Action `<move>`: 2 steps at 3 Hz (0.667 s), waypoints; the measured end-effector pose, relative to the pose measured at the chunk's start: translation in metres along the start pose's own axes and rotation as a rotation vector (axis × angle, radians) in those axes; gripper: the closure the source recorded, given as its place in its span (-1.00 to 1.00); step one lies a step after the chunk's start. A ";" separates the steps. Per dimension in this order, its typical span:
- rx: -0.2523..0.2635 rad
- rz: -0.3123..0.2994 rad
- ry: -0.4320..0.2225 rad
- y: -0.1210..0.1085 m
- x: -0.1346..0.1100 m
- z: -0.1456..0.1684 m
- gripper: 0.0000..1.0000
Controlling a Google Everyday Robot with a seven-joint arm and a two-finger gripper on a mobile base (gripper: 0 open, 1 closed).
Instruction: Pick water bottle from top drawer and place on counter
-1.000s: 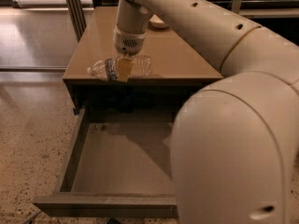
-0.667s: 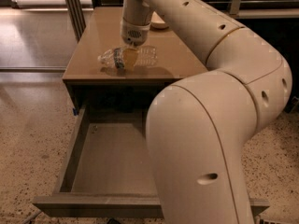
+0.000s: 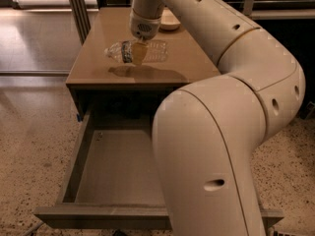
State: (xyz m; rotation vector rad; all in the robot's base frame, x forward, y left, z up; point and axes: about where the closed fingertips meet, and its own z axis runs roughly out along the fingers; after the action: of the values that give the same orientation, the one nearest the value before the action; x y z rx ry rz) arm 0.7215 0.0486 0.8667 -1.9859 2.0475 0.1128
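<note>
The arm (image 3: pixel 231 82) reaches from the lower right up and over the counter (image 3: pixel 96 45), and its wrist points down above the middle of the tan top. The gripper (image 3: pixel 139 53) hangs there, clamped across the water bottle (image 3: pixel 156 52). One yellowish finger (image 3: pixel 140 54) crosses the near side of the bottle just beside its dark label.

The bottle lies on its side in that grasp. Its capped end points left, toward the counter's left edge, and its clear crinkled body runs out to the right of the finger. It sits directly under the wrist, roughly level, with the gripper holding it near mid-length. A dark shadow falls on the glossy top just in front of and below it. Whether the bottle touches the surface or is held slightly above it cannot be told for sure.

A pale shallow dish (image 3: pixel 170 24) rests farther back on the counter, behind the wrist. Below the front edge, the top drawer (image 3: pixel 115 173) stands pulled out over the speckled floor (image 3: pixel 32 146), its flat bottom showing.
</note>
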 end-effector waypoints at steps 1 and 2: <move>0.003 0.040 -0.097 0.000 0.005 0.004 1.00; 0.008 0.114 -0.272 0.001 0.017 0.014 1.00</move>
State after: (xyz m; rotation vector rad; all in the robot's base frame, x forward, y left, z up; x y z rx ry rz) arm 0.7226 0.0356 0.8492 -1.7394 1.9779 0.3757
